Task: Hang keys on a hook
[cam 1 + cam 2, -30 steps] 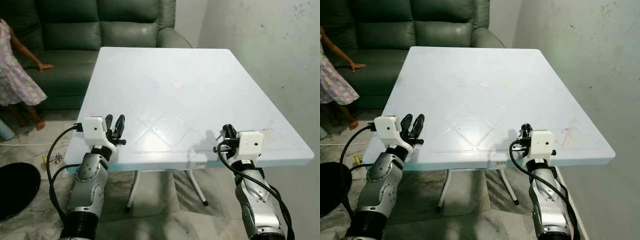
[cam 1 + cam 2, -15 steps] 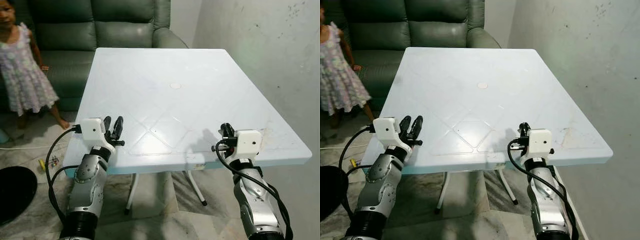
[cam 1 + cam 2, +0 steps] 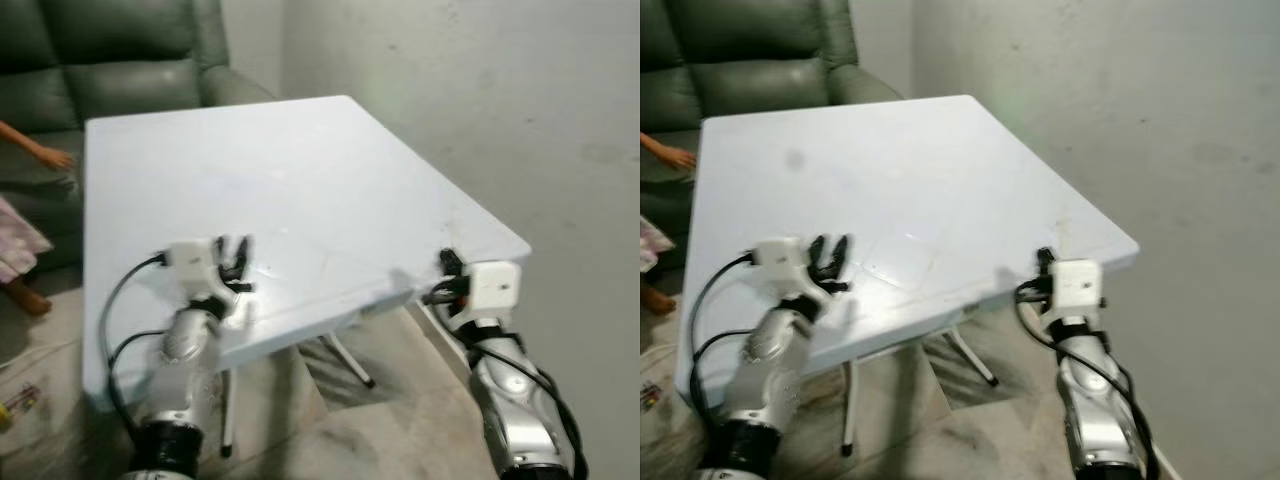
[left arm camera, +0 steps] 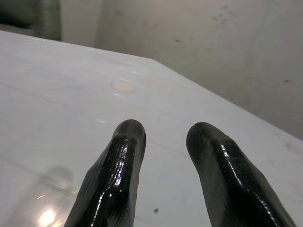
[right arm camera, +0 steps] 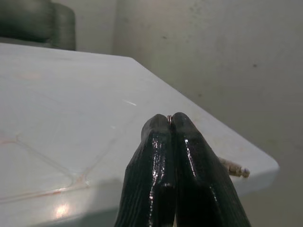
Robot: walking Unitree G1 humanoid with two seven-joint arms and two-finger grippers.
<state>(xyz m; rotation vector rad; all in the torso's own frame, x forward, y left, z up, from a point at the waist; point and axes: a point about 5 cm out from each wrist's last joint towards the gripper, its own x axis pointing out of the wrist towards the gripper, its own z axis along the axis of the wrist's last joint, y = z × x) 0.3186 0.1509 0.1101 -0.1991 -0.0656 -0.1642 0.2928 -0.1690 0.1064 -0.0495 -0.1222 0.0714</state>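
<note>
My right gripper [image 3: 447, 262] hovers by the near right corner of the white table [image 3: 300, 170], fingers pressed together. In the right wrist view a thin metal key ring [image 5: 169, 116] peeks out between the fingertips of the right gripper [image 5: 170, 119], and a small metal key end [image 5: 234, 168] sticks out beside one finger. My left gripper [image 3: 235, 248] is over the table's near left part, open with nothing between its fingers [image 4: 128, 137]. The eye views are blurred.
A bare grey wall [image 3: 500, 100] rises right behind the table's right edge. A green sofa [image 3: 100, 60] stands at the back left. A person's arm [image 3: 40, 155] and a bit of dress [image 3: 15, 250] show at the left edge. Tiled floor [image 3: 350, 420] lies below.
The whole picture has swung to the right, so the table sits further left and the wall takes more room. The person has slid almost out of view. Both grippers have moved sideways and turned a little.
</note>
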